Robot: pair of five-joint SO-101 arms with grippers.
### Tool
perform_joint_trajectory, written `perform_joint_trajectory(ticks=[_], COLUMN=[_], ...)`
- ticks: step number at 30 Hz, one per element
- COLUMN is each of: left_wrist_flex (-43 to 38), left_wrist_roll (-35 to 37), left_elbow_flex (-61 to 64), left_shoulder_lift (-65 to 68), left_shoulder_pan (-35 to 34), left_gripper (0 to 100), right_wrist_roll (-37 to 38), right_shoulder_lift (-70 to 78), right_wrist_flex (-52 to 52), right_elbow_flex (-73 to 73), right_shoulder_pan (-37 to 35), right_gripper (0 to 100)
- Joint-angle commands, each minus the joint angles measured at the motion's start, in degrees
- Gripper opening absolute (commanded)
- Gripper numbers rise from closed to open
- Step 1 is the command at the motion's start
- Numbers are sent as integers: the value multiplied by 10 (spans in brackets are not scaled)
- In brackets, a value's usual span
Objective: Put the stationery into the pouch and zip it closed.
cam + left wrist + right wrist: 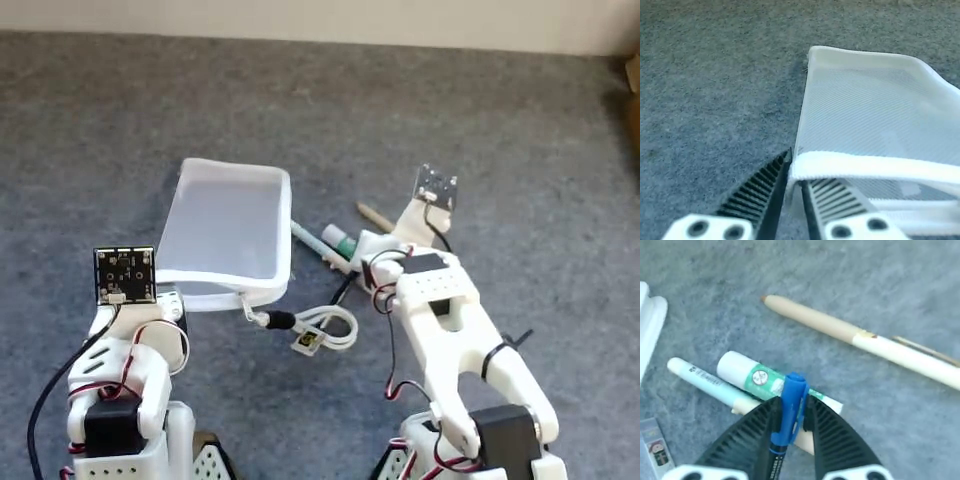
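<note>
Right wrist view: right hand [792,404] pinches blue pen [794,385] over green-labelled tube [752,375]; left wrist view: left hand [796,175] pinches pouch [865,110] rim.

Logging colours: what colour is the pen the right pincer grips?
Blue plastic pen; right wrist view shows best.

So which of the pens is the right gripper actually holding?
The blue pen, clamped between the right gripper's fingers. The long beige pen and the pale mint pen lie loose on the grey carpet.
</note>
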Motion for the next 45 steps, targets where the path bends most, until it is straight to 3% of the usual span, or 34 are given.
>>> perform_joint_trajectory(ticks=[1,14,19,23,27,31,39,45], left_wrist_flex=[-1,-2,-1,-3,-3,-2,-1,-1], left_wrist_roll=[4,4,4,4,4,4,4,4], left_elbow_flex=[-25,-24,-28,-28,-28,-28,-28,-27], left_shoulder_lift=[-2,-2,-2,-3,-3,-3,-3,-3], left_shoulder_pan=[-8,-8,-12,-40,-43,-43,-43,-43], left_gripper=[7,7,7,7,7,7,7,7], right_wrist_roll=[37,33,36,37,47,136,217,287], right_shoulder_lift=[-109,-437,-499,-500,-499,-491,-325,-213], right_wrist_flex=[11,25,25,25,28,65,70,70], right_elbow_flex=[7,158,196,199,199,197,172,102], right_shoulder_pan=[19,17,-42,-61,-60,-60,-58,-2], right_gripper=[5,5,6,15,106,115,120,120])
